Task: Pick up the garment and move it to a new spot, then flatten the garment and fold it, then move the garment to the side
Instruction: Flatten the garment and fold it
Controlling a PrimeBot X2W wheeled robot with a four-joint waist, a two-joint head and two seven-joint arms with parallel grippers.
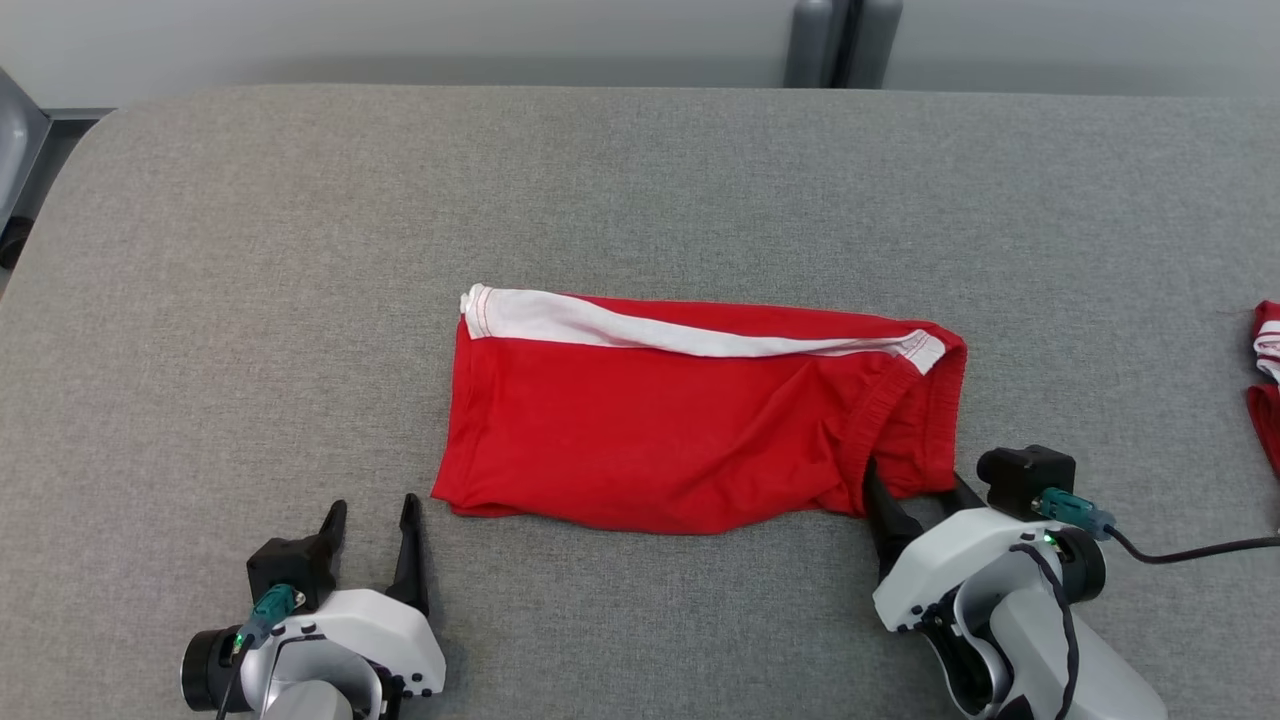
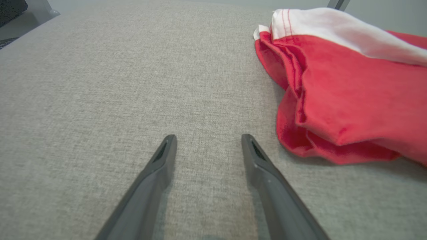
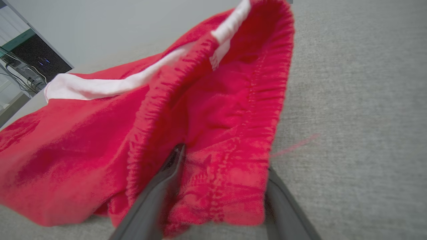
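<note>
a red, soft knit pair of shorts (image 1: 680, 430) with a white side stripe and a gathered elastic waistband is seen lying flat near the middle of a grey woven-fabric table top (image 1: 640, 180), waistband end turned to the robot's right. the right gripper (image 1: 912, 478) is placed at the near corner of that waistband end. its two long dark fingers (image 3: 166, 180) are held apart: one is laid over the gathered red cloth inside the waist opening, the other is tucked under the outer edge of the waistband, so a layer of waistband lies between the spread jaws without being pinched. the tip of the outer finger is covered by cloth, and how far it reaches cannot be told. the left gripper (image 1: 374, 502) is held low over the table just beside the shorts' near left corner, apart from the cloth, its jaws spread wide over bare grey fabric. at the far right edge a second red and white cloth (image 1: 1268, 380) is cut off by the frame and cannot be identified. two dark grey posts (image 1: 845, 40) are cut off at the top.
</note>
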